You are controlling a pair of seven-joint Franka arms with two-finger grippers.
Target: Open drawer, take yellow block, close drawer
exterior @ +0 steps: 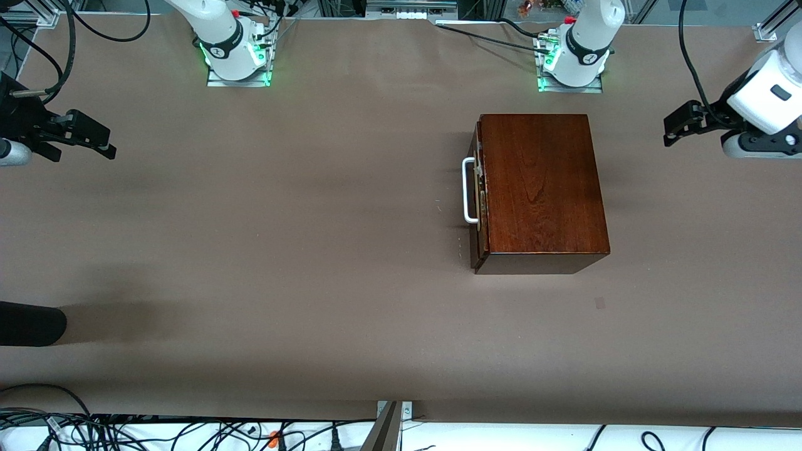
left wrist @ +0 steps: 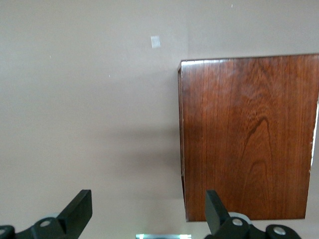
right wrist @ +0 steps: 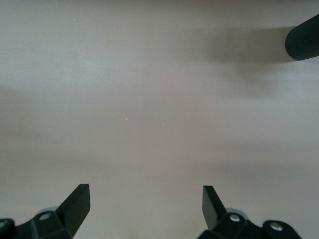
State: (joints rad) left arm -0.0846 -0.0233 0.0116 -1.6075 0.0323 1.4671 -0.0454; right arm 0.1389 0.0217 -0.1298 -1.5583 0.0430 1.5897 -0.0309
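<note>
While the drawer (exterior: 479, 188) sits shut in its wooden box (exterior: 539, 188), only its thin front edge shows, w/ the white handle (exterior: 468, 191) standing out on the side that faces the right arm's end of the table (exterior: 282, 250). The box is dark red-brown and stands on the table close to the left arm's base (exterior: 573, 59), a bit nearer to the front camera than that base. The yellow block is not visible in any view; if it is inside, the closed drawer hides it.

A small pale square mark (exterior: 600, 303) lies on the table, nearer to the front camera than the box.

The left gripper (exterior: 680, 127) hangs in the air at the left arm's end of the table, apart from the box and touching nothing. In the left wrist view its fingers (left wrist: 79, 211) stand wide apart and hold nothing, w/ the top of the box under the camera.

The right gripper (exterior: 94, 139) hangs over the right arm's end of the table, well apart from the box. In the right wrist view its fingers (right wrist: 77, 204) are also spread wide, nothing between them, only bare table below. A dark round object (exterior: 31, 326) lies at that end of the table, nearer to the front camera; I cannot tell what it is.
</note>
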